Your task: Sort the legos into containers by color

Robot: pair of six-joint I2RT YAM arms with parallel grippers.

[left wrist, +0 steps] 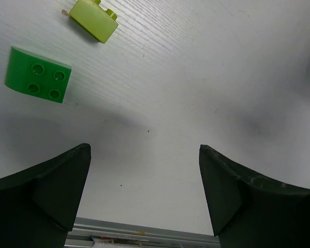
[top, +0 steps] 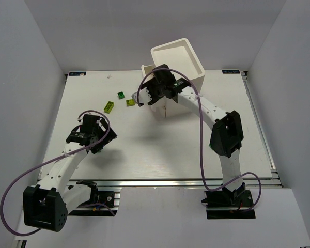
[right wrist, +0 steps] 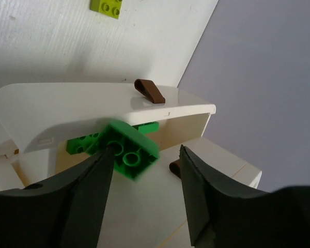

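Green drop at the drawer in progress, at least five bricks left on the tabletop [top: 160, 155].

The right gripper [right wrist: 145, 157] is over the pulled-out drawer [right wrist: 67, 108] of the cabinet [top: 178, 57] at the tabletop's far edge. Its jaws are parted, and the dark green brick [right wrist: 130, 150] touches one finger only, so it looks released rather than pinched. Stored green bricks [right wrist: 82, 143] are already inside. The left gripper [left wrist: 143, 155] is spread wide and empty over the left half. Still out, left of the cabinet: two loose green bricks [top: 121, 95], a yellow-green brick [top: 109, 106] and a second yellow-green brick [top: 130, 103]. No purple is in view, and the other drawers' contents are hidden. My guess is green is not done yet.
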